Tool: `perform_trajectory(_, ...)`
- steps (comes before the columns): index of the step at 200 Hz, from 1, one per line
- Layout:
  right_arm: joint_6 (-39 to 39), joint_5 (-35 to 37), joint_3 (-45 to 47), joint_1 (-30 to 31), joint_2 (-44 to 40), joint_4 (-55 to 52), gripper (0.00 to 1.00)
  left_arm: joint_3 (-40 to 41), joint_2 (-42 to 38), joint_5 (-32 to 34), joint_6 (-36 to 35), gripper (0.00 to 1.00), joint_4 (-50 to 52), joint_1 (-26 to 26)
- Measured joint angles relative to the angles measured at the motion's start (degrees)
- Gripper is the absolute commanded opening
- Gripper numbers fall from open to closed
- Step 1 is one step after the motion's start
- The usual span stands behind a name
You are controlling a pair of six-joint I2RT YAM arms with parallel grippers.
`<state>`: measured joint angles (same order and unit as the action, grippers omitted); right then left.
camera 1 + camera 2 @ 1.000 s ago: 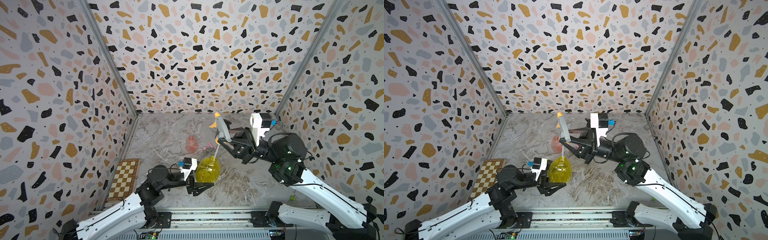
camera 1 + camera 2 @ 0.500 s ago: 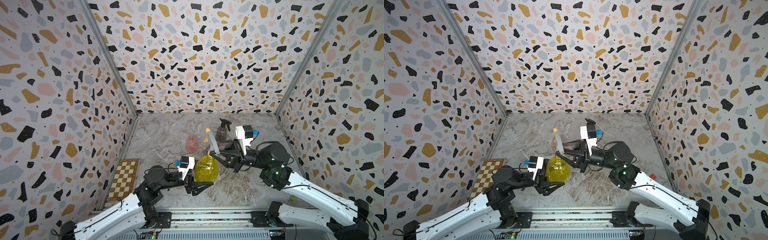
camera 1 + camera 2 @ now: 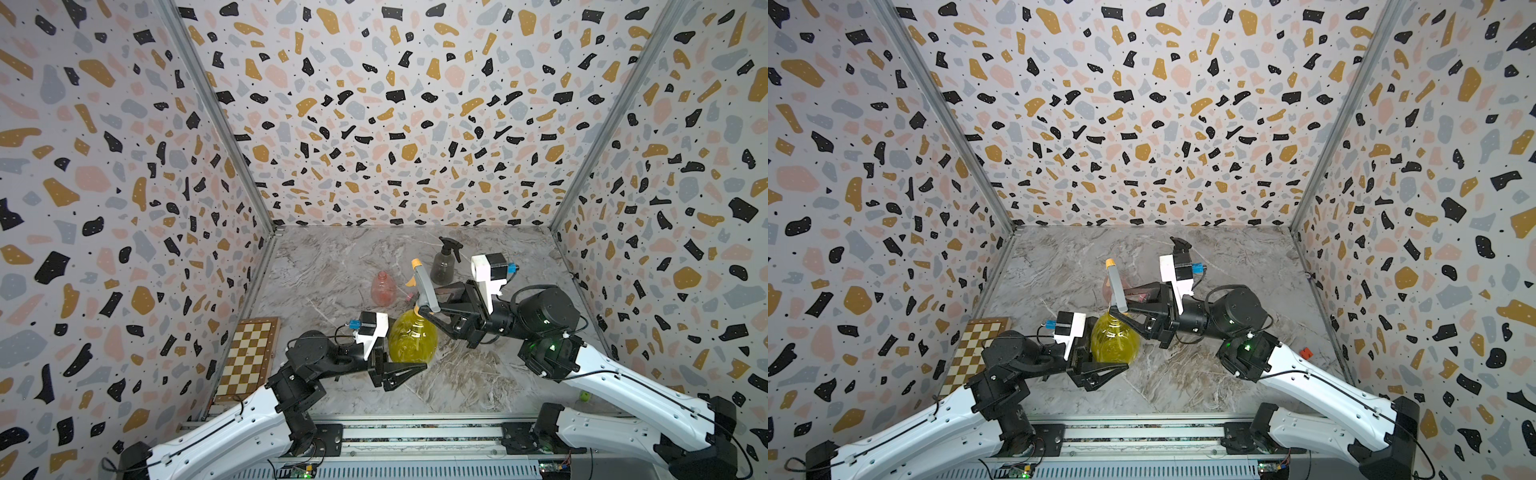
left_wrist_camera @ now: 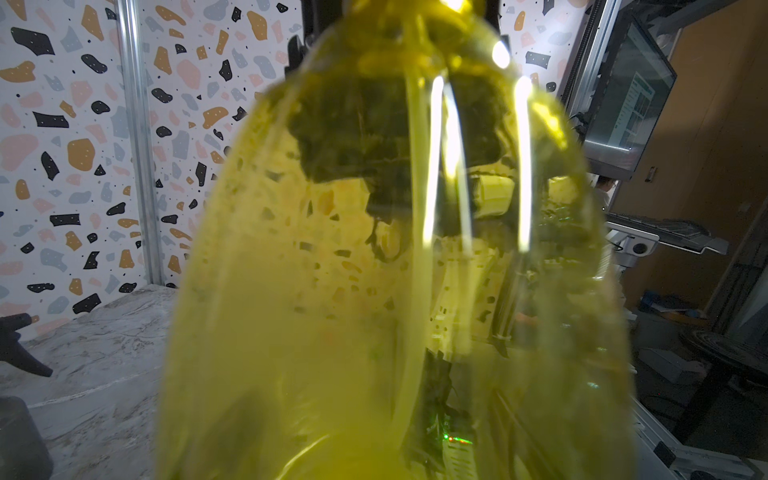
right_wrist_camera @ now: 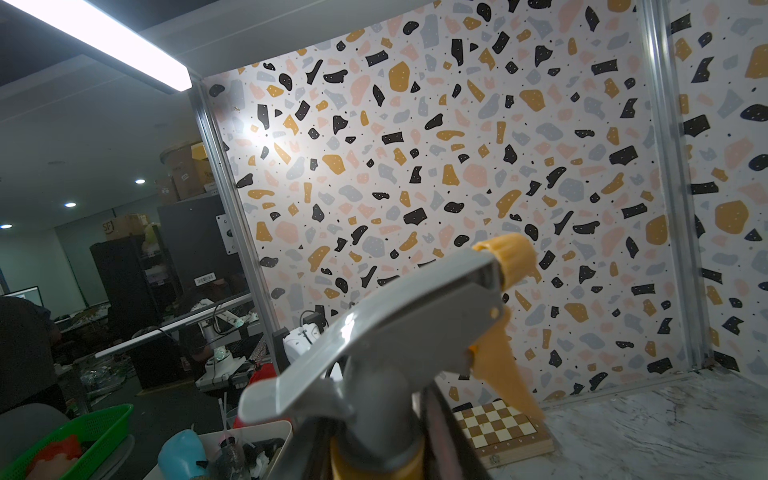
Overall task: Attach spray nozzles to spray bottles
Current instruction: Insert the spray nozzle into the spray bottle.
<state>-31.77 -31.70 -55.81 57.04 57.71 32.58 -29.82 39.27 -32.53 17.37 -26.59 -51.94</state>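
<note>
My left gripper (image 3: 409, 360) is shut on the round yellow spray bottle (image 3: 412, 337), which fills the left wrist view (image 4: 332, 291). One finger (image 3: 399, 371) shows in front of the bottle; the other is hidden behind it. My right gripper (image 3: 428, 313) is shut on the grey spray nozzle (image 3: 424, 286) at its yellow-orange collar (image 5: 374, 465), which sits at the bottle's neck. The dip tube (image 4: 415, 249) runs down inside the bottle. Both top views show this; the nozzle (image 3: 1117, 291) stands over the bottle (image 3: 1115, 343).
A smoky grey bottle (image 3: 442, 270) wearing a black nozzle stands behind my right gripper. A pink bottle (image 3: 382, 289) with a bare neck stands left of it, a small pink piece (image 3: 409, 296) beside it. A chessboard (image 3: 249, 357) lies by the left wall.
My right gripper has come down and to the left with the grey nozzle, from above the yellow bottle to its neck. The left gripper and bottle have hardly moved.
</note>
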Motion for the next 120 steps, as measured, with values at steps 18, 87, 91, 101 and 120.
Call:
perform_trajectory(18,0.3,0.1,0.0,0.0,0.0,-0.2,0.24,0.0,0.0,0.0,0.0,0.0,0.3,0.0)
perform_trajectory(87,1.4,0.2,0.3,0.4,-0.1,-2.2,0.31,-0.2,-0.8,0.4,-0.1,0.0,2.8,-0.1)
perform_trajectory(91,1.5,0.2,0.3,0.5,-0.2,-2.4,0.32,-0.2,-0.9,0.5,-0.2,0.0,2.9,-0.2)
perform_trajectory(101,1.7,0.2,0.3,0.5,-0.3,-2.8,0.34,-0.2,-1.0,0.5,-0.3,0.0,3.3,-0.2)
perform_trajectory(120,2.3,0.3,0.3,0.7,-0.8,-4.1,0.39,-0.9,-1.2,0.5,-0.9,0.0,4.9,-0.3)
